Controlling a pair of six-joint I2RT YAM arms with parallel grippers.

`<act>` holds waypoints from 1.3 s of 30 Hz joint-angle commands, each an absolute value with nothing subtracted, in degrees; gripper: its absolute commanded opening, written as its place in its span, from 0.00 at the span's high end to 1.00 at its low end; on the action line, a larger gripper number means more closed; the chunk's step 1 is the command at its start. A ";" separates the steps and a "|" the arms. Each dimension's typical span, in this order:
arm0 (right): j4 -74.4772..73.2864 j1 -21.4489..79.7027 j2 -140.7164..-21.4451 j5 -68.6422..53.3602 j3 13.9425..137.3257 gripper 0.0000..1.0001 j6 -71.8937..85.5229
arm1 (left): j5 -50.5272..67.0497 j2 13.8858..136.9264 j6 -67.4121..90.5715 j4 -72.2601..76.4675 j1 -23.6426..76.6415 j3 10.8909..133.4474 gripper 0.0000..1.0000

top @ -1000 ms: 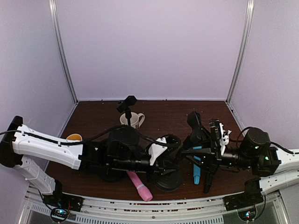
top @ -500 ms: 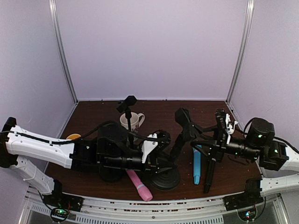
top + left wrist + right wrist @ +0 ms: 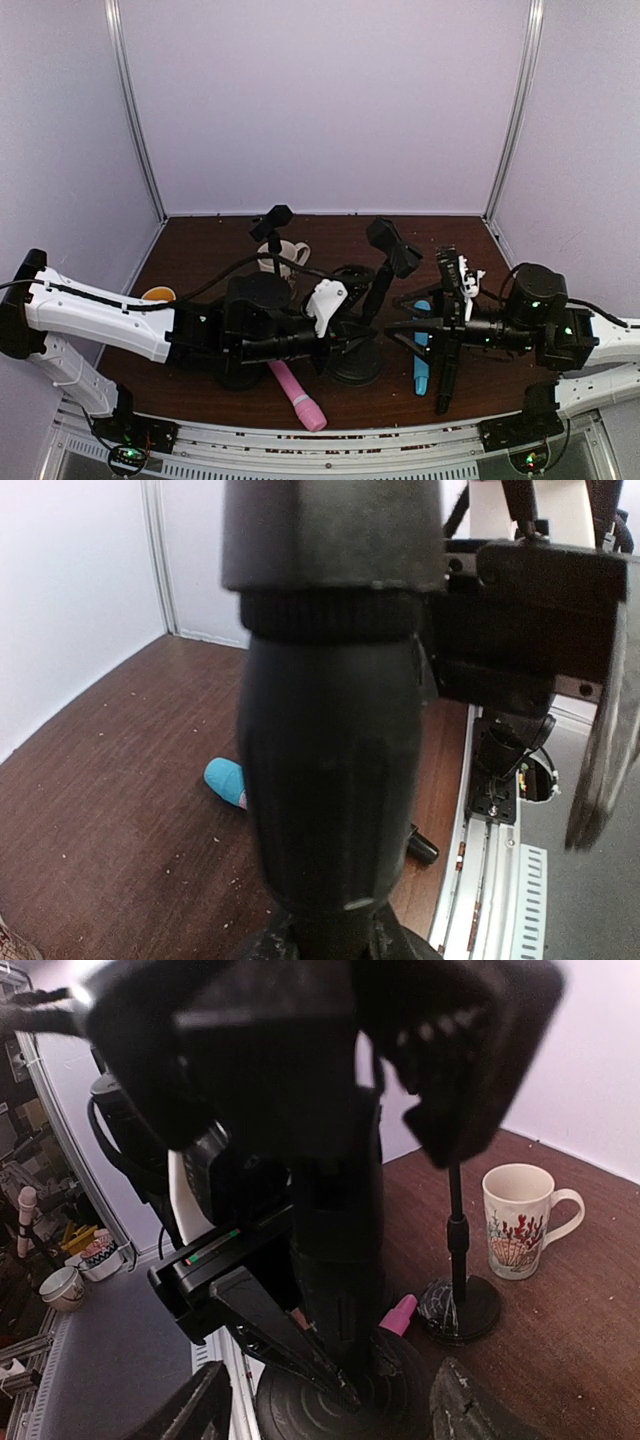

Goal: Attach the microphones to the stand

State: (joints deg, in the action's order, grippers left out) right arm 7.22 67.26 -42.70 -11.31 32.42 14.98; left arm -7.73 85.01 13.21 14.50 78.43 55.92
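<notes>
Microphones [image 3: 297, 395] lie unmounted; right gripper [image 3: 335, 1412] has just spread apart, releasing the stand [image 3: 352, 368], whose post the left gripper [image 3: 340, 312] clamps.

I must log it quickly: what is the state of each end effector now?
Left end effector: closed on the front stand's post.
Right end effector: open, gripping nothing.

On the bench [image 3: 200, 250], the near stand [image 3: 350, 372] rises at the centre front. Behind it and to the left is the far stand [image 3: 272, 228], with a mug [image 3: 293, 252] just beside it on the right. A bowl [image 3: 158, 294] sits far left. The front microphone [image 3: 298, 393] lies before the near stand's base, slightly left. The inner microphone [image 3: 422, 365] and outer microphone [image 3: 444, 380] lie side by side to its right.
</notes>
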 commanded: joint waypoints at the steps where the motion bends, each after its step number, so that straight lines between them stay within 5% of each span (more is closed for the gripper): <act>1: 11.20 68.22 -47.32 -7.47 35.21 0.30 16.40 | -8.84 84.88 14.87 19.78 78.31 59.08 1.00; 24: 8.59 67.76 -45.76 7.45 31.18 0.34 24.69 | -9.75 83.72 16.45 21.88 78.31 55.93 1.00; 31: 17.47 67.71 -42.14 -5.87 27.07 0.33 21.98 | -10.94 86.39 18.74 20.50 78.31 56.91 1.00; 39: 21.95 67.69 -45.34 -5.51 28.59 0.34 22.07 | -9.25 88.67 20.36 21.71 78.29 57.14 1.00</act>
State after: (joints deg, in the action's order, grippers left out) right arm 17.41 67.70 -43.75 -4.12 27.27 22.74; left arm -9.82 88.58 18.94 14.57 78.22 55.64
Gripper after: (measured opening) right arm 0.666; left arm 0.145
